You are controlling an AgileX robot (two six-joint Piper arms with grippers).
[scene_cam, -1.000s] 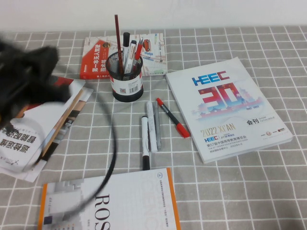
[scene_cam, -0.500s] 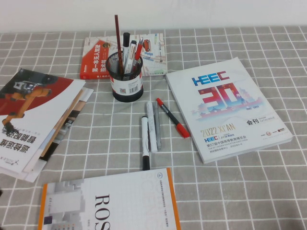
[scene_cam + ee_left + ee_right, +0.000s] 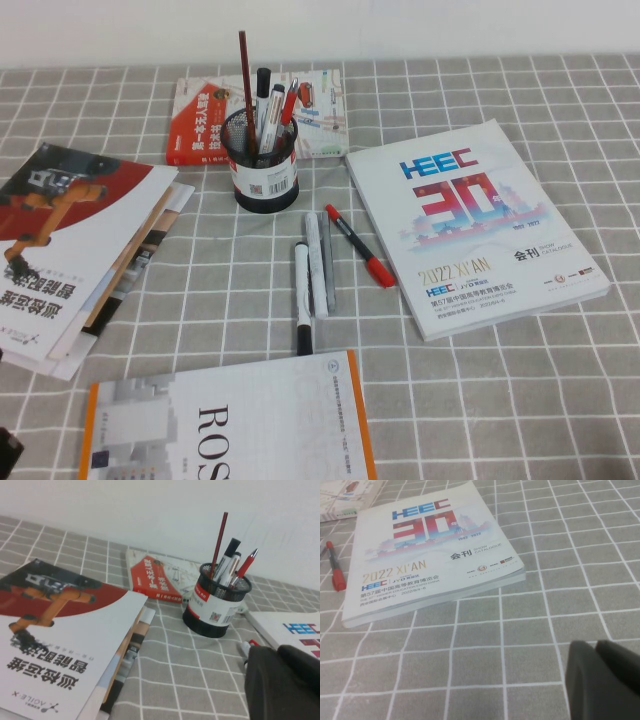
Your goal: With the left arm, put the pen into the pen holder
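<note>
High view: the thin dark red pen (image 3: 244, 85) stands up in the black mesh pen holder (image 3: 262, 165), leaning a little, with its top poking out higher than the other pens in the cup; the pen holder sits on the grey checked cloth (image 3: 520, 400) just in front of a red and white book (image 3: 258, 115); a big white HEEC book (image 3: 470, 225) lies to the right of it; four markers lie side by side in front of the cup, a white marker with a black cap (image 3: 302, 296), a whitish marker, a grey marker (image 3: 318, 260) and a black marker with red caps (image 3: 358, 245); a pile of papers with an orange robot picture (image 3: 70, 250) lies on the left, and a white and orange book (image 3: 240, 425) lies at the near edge; in the left wrist view the left gripper (image 3: 282, 685) shows only as a dark blurry shape, low over the cloth and well apart from the pen holder (image 3: 216, 602), and I cannot tell if it is spread or pressed together; the pen (image 3: 219, 539) is inside the cup there too; in the right wrist view the right gripper (image 3: 605, 680) is also a dark shape above the cloth, near the corner of the HEEC book (image 3: 430, 550); I cannot tell its fingers either.
</note>
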